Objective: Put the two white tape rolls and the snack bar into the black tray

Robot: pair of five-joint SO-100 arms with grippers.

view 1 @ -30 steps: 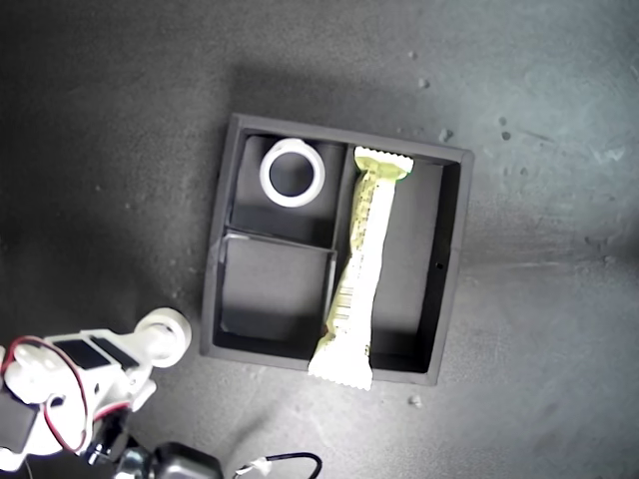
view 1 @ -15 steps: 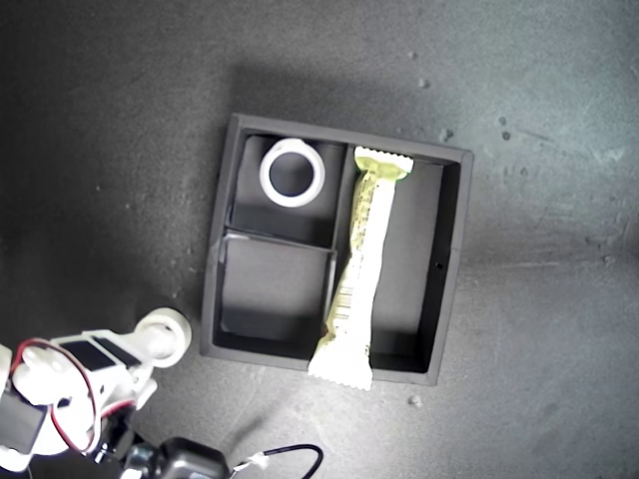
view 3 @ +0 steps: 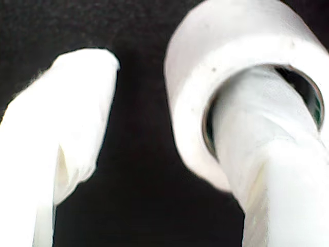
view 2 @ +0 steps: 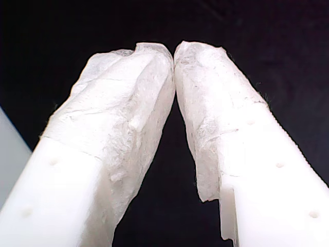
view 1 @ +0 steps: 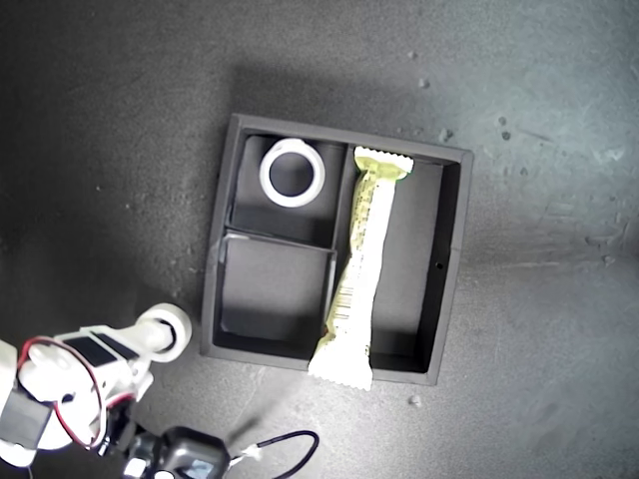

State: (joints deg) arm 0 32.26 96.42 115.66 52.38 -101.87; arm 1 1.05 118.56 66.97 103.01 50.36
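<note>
While black tray (view 1: 445, 269) holds wide tape roll (view 1: 292, 173); snack bar (view 1: 360, 269).

Dark grey matte tabletop (view 1: 539, 150), w/ pale scuffs and small crumb-like specks, mostly toward the exterior view's right. Directly on it: the black tray (view 1: 454, 264), sitting flat near mid-frame. A thin black cable (view 1: 290, 454) w/ a white connector lies at the exterior view's bottom edge.
</note>
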